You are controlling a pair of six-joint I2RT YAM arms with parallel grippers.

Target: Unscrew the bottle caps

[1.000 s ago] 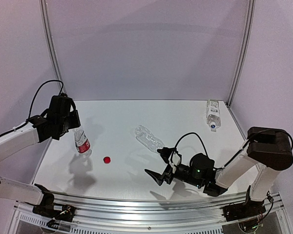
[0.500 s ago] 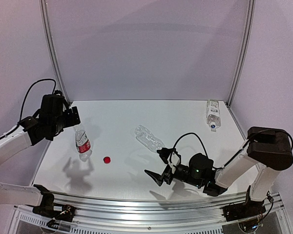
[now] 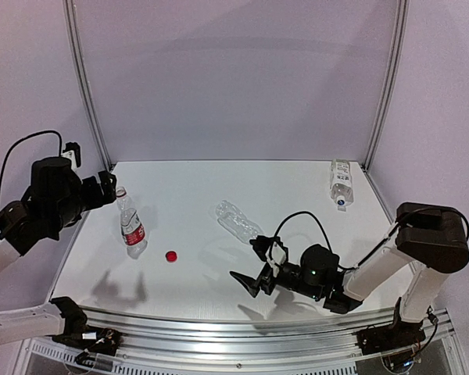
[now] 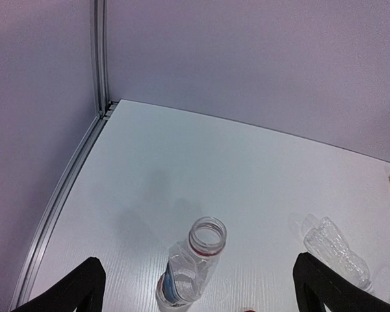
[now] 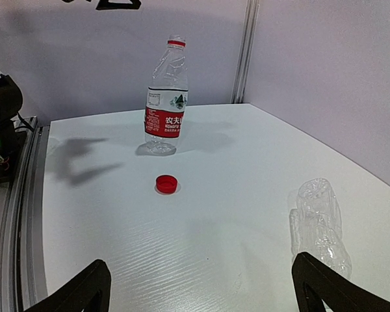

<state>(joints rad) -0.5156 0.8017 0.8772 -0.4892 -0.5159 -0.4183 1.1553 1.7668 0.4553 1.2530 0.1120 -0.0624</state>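
Observation:
The small red-labelled bottle (image 3: 130,227) stands upright at the left with its mouth open (image 4: 208,234); it also shows in the right wrist view (image 5: 166,110). The red cap (image 3: 171,255) lies on the table right of it (image 5: 166,184). The slim ribbed bottle (image 3: 238,221) lies on its side mid-table (image 5: 318,224) (image 4: 335,250). The larger labelled bottle (image 3: 341,183) lies at the far right corner. No white-and-blue cap shows clearly. My left gripper (image 3: 102,187) is open and empty, raised left of the red-labelled bottle (image 4: 198,289). My right gripper (image 3: 250,264) is open and empty, low over the table (image 5: 198,289).
The white table (image 3: 203,187) is bounded by metal posts (image 3: 86,86) and purple walls at the back and sides. A rail (image 3: 219,328) runs along the near edge. The right arm's cable (image 3: 305,219) loops above its wrist.
My left arm has drawn back to the left, away from the red-labelled bottle, which stays standing. The right gripper has hardly moved.

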